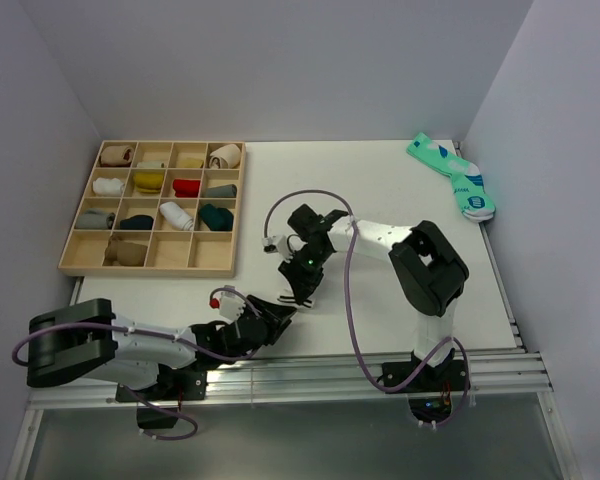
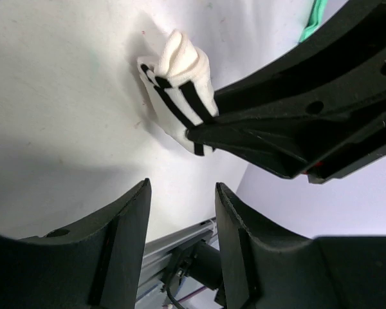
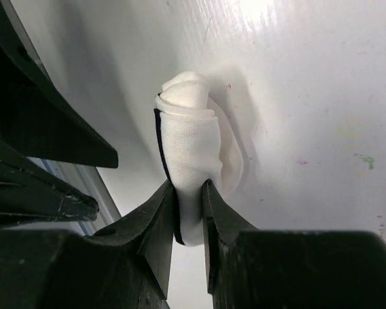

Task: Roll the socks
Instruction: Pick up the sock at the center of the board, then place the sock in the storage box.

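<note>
A short white sock with dark cuff stripes (image 3: 190,141) is rolled into a bundle on the white table, and my right gripper (image 3: 189,190) is shut on its lower end. The left wrist view shows the same white sock (image 2: 180,84) with the right gripper's black fingers (image 2: 289,129) clamped on its striped cuff. My left gripper (image 2: 182,193) is open and holds nothing, a short way in front of the sock. From above, both grippers meet near the table's front middle, right (image 1: 298,292) and left (image 1: 278,316). A teal pair of socks (image 1: 452,175) lies flat at the far right corner.
A wooden compartment tray (image 1: 73,246) stands at the back left, with several rolled socks in its cells. The table's metal front rail (image 1: 310,375) runs just in front of the left gripper. Grey walls close in both sides.
</note>
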